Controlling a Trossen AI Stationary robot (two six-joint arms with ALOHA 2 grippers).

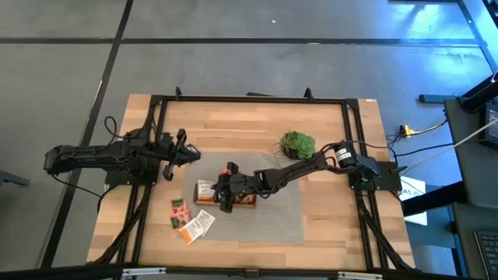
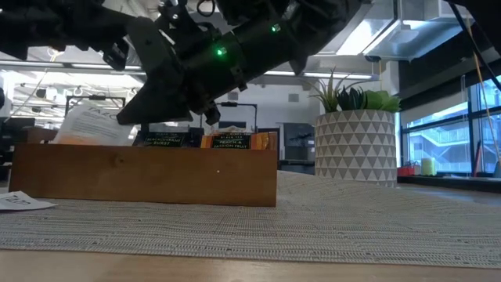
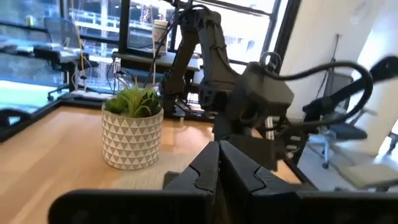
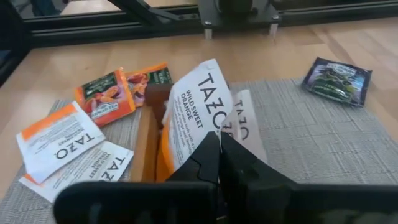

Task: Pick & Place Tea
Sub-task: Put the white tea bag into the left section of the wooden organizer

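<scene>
My right gripper (image 4: 219,144) reaches over the wooden tray (image 2: 141,176) and is shut on a white-and-orange tea sachet (image 4: 189,106) that stands up out of the tray's end compartment. More sachets stand in the tray (image 2: 231,141). Loose tea lies beside it: two red-orange sachets (image 4: 106,94), two white-and-orange ones (image 4: 59,138) and a dark one (image 4: 337,78) on the grey mat. My left gripper (image 1: 191,154) hovers shut and level near the table's left side, touching nothing. My right gripper pinches the white-and-orange sachet at its side edge between the two fingertips. The fingers slant downward from the table's right side. The sachet stands tilted, its lower part down inside the tray, its printed face toward the camera.
A green plant in a white patterned pot (image 1: 297,143) stands on the far edge of the mat (image 1: 280,214), beside my right arm. The black frame (image 1: 249,99) runs around the table. Bare wood lies at the near right.
</scene>
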